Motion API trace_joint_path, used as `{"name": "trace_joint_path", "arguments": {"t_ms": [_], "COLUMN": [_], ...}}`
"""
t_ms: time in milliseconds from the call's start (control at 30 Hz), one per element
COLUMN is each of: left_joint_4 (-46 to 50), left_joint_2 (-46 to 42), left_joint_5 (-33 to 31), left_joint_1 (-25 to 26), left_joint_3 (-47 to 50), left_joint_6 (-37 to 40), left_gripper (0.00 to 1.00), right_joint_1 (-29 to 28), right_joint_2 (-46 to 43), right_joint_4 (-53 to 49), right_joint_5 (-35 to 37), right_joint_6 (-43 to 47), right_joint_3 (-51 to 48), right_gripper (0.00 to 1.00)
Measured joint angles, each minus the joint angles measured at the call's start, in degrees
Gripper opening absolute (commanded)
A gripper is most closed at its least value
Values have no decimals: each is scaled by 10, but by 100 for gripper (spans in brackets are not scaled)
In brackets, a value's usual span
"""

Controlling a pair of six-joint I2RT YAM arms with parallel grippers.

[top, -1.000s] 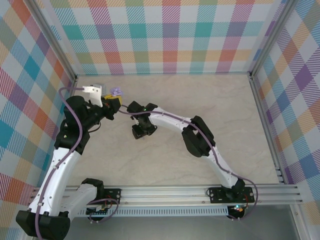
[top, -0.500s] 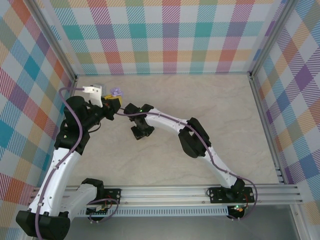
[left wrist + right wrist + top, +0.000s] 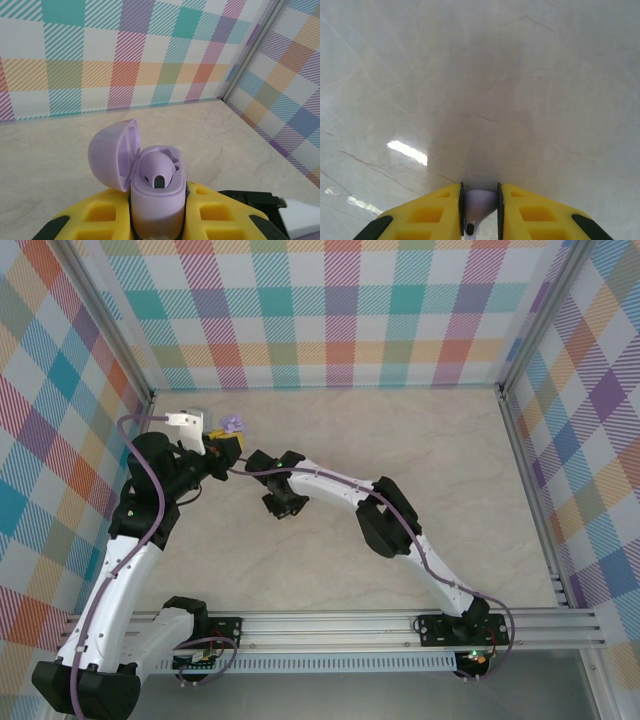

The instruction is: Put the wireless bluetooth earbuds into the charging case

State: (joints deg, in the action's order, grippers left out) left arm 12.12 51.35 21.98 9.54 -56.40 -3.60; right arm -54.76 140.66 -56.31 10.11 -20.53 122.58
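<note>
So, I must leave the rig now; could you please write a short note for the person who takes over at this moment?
Left claw: shut on the purple charging case, upright, lid open.
Right claw: shut on a small pale purple piece, probably the held earbud, pointing down at the table, beside the case and not over it.
Done: one seated earbud is in the case.
Left: bring the held piece to the case, seat it, close the lid.

We see a pale, marble-veined table [image 3: 450,470] walled by plaid panels [image 3: 340,320], an aluminium rail [image 3: 330,625] along the table's near edge.
</note>
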Motion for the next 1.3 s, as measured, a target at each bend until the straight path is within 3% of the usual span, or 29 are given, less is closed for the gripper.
{"name": "trace_joint_path", "arguments": {"t_ms": [633,1100,1300], "left_joint_4": [0,0,-20], "left_joint_2": [1,37,61], "left_joint_5": [11,62,50], "left_joint_1": [0,6,60], "left_joint_3": [0,0,39], "left_joint_6": [0,-36,-74], "left_gripper": [14,12,11], "right_joint_1": [124,156,181], "right_joint_2": [-174,-233,-287], "right_joint_4": [76,185,238], "right_joint_5": [12,-68,-112], "right_joint_6": [5,-2,-15], "right_joint_3": [-287,-395,-456], "right_gripper": [24,24,24]}}
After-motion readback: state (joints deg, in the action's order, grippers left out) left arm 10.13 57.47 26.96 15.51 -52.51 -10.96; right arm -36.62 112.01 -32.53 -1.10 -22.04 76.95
